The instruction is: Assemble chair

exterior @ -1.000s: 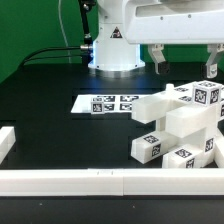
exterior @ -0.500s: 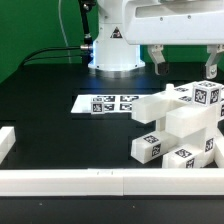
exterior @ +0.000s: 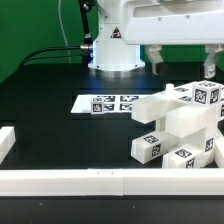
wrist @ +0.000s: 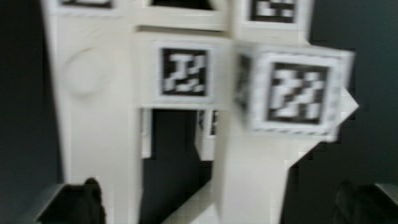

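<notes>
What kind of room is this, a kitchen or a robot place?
Probably a robot lab, not a kitchen: a black table fenced by white rails, a marker board lying flat, and tagged white chair parts piled under a robot arm.

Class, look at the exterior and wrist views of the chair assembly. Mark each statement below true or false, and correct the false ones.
1. The chair parts are piled at the exterior view's right. True.
2. The marker board lies flat on the black table. True.
3. The gripper is clamped on a chair part. False: it hangs open above the pile, holding nothing.
4. The chair parts carry no tags. False: black-and-white square tags show on several.
5. A white border rail runs along the table's near edge. True.
</notes>
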Robot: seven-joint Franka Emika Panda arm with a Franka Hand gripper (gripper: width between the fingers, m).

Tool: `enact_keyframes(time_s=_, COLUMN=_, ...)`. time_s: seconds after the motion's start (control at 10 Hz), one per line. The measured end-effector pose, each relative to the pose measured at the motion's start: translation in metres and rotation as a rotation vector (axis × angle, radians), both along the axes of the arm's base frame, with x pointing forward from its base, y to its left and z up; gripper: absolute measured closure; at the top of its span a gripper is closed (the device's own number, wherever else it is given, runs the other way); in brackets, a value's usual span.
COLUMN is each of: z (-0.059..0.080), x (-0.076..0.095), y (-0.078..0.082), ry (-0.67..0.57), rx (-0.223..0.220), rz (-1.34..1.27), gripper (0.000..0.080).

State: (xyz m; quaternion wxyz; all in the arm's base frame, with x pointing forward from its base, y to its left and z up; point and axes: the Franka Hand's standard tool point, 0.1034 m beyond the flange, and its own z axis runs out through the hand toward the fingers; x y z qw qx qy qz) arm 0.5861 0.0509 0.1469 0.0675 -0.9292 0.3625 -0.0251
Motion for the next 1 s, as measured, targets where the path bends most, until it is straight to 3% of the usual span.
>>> enact_keyframes(time_s=0.2, z=0.006, x=-0.001, y=-0.017, ry=-0.007, rx=0.001, rz=0.001, gripper=0.0151)
enact_keyframes(time_s=0.7, z=0.002, x=-0.003, y=-0.017, ry=-0.005, rx=-0.004, rz=0.041, gripper=0.0151)
enact_keyframes(time_s=0.8, z=-0.006, x=-0.012, y=-0.026, ry=-0.008, rx=-0.006, rz=0.060, gripper=0.0151)
enact_keyframes(time_s=1.0, z=-0.021, x=-0.049, y=-0.050, ry=0.022, rx=-0.011, rz=0.230, gripper=0.0151)
